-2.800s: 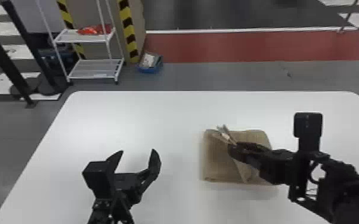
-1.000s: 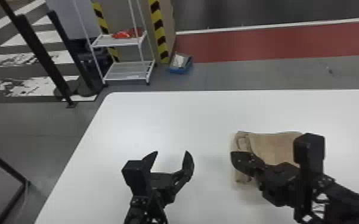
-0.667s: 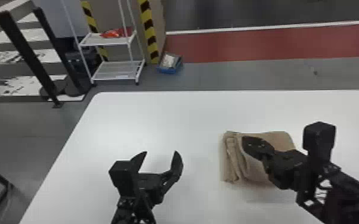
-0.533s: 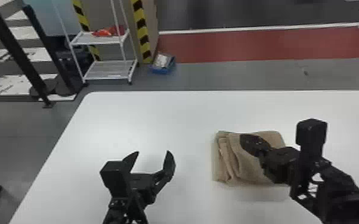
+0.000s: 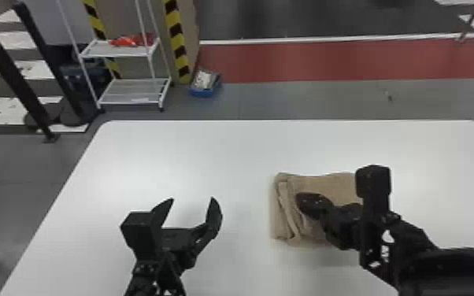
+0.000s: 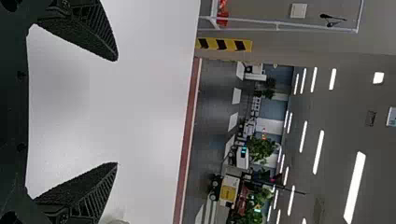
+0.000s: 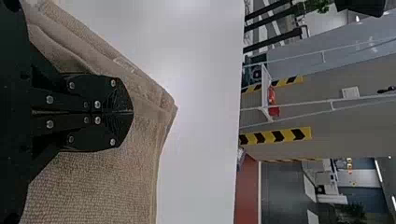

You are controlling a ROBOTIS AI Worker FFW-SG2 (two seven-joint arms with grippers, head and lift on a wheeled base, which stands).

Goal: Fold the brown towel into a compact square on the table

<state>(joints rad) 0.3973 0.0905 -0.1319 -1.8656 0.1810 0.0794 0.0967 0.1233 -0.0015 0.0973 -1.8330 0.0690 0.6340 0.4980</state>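
My left gripper (image 5: 192,200) stands open above the bare left part of the table, with nothing between its fingers; in the left wrist view the same gripper (image 6: 116,112) has its two fingers wide apart. On the right, my right gripper (image 5: 302,200) is over the folded brown towel (image 5: 326,185), near its left side. In the right wrist view that gripper (image 7: 130,112) has its fingers together on top of the towel (image 7: 102,186), with no cloth visible between them. Layered, slightly wrinkled folds run along the towel's left edge. The right arm hides its lower right part.
The white table (image 5: 193,157) extends around the towel and beneath both arms. Beyond its far edge are a white shelf rack (image 5: 134,91), a blue bin (image 5: 204,84) and black posts at the left.
The raised flap by the right gripper now lies down on the towel, with layered folds along its left side. The head view swung left and came back. The left gripper has stayed open.
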